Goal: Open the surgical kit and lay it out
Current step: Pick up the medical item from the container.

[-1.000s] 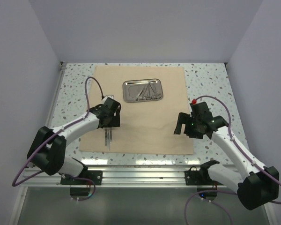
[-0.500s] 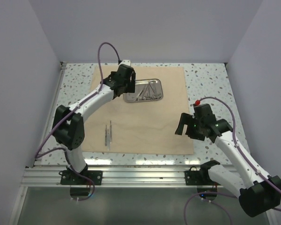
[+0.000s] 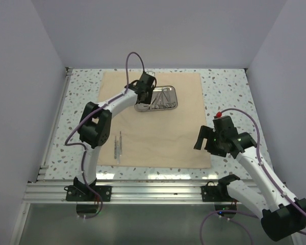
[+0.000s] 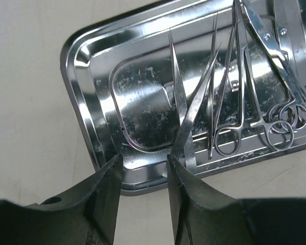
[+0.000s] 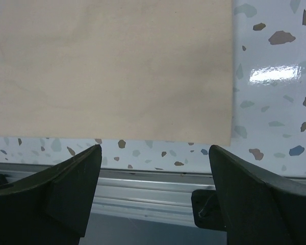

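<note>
The cloth (image 3: 158, 138) is lying flat on the counter (image 3: 229, 87), serving as the field for the tools. The tray (image 3: 171, 106) is sitting on the cloth's far middle part. Two thin tools (image 3: 117, 145) are lying side by side on the near left part of the cloth, well apart from the tray, probably starting a row.

The left end effector (image 4: 144, 162) is hanging over the tray's near rim with its fingers (image 4: 186, 204) apart and nothing between them. One pair of tweezers (image 4: 179, 102) is lying with its joined end just beside the finger on the right of the wrist view, so this looks like lining up for the next pick. Scissors (image 4: 255, 87) and clamps are crossing one another at the tray's other end, leaving little finger room there.

The right end effector (image 5: 153, 153) is hovering wide open over the cloth's near right corner, close to the metal rail (image 5: 143, 189) and out of the left arm's way. Bare cloth between the tray and the near edge is giving room for more tools.
</note>
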{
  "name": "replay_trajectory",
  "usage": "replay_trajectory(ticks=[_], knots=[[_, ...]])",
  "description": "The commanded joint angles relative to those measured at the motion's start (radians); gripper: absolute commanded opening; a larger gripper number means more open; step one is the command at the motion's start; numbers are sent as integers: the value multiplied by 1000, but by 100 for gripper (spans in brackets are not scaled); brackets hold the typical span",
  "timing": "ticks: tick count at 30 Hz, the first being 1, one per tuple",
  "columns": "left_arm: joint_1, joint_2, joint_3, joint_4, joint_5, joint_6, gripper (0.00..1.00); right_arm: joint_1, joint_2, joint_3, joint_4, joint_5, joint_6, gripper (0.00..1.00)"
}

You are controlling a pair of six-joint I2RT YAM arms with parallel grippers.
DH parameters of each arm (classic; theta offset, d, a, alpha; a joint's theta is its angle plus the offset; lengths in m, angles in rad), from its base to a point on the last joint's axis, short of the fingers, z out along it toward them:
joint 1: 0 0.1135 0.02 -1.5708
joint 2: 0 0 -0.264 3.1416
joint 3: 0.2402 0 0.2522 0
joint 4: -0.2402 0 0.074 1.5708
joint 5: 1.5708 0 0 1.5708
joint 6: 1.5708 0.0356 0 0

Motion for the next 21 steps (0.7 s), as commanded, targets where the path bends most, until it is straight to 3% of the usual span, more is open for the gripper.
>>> replay_trajectory(ticks=[1,5,21], knots=[[-4,-47,-53,74,85,45,44,-2,12,9,-12,26,19,89],[-4,-33,-66,87,111,62,52,-4,43,12,5,28,22,90],[-4,30,-76,104,113,74,48,-4,98,25,25,30,5,90]])
